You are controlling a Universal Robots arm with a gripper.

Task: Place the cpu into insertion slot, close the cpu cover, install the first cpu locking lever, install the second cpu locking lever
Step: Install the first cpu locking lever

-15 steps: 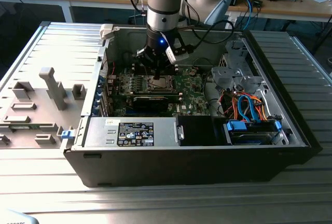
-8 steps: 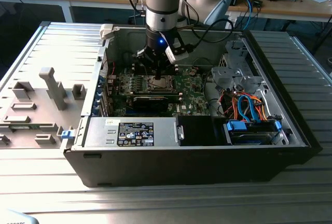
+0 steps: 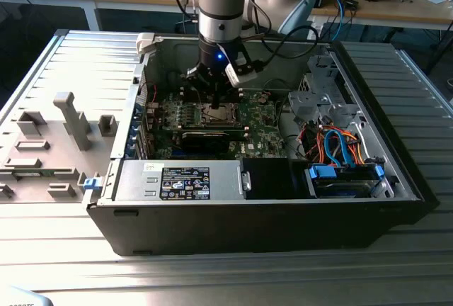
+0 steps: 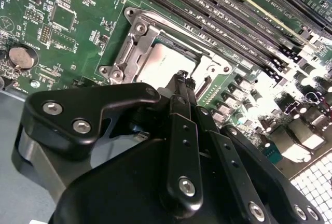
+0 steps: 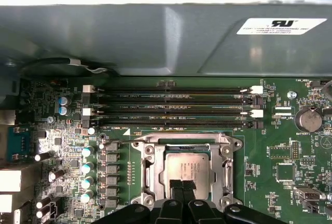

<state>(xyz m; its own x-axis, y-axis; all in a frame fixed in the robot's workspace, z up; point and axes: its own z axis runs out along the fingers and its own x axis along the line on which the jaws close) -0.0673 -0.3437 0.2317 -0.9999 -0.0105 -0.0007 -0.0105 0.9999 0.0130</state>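
Over the socket at the motherboard's [image 5: 270,151] middle, the gripper [image 5: 182,185], fingertips pressed together, rests at the edge of the seated cpu [image 5: 188,171] inside the cpu cover [image 5: 150,168]; any sideways drag risks scraping the chip or bending the frame

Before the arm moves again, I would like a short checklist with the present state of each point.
1. cpu lies in the socket: ok.
2. cpu sits flat and square: ok, as far as it shows.
3. cpu cover closed over the chip's edges: ok, as it appears.
4. gripper fingers together, tips over the chip's edge: ok.
5. Locking levers latched: cannot tell.
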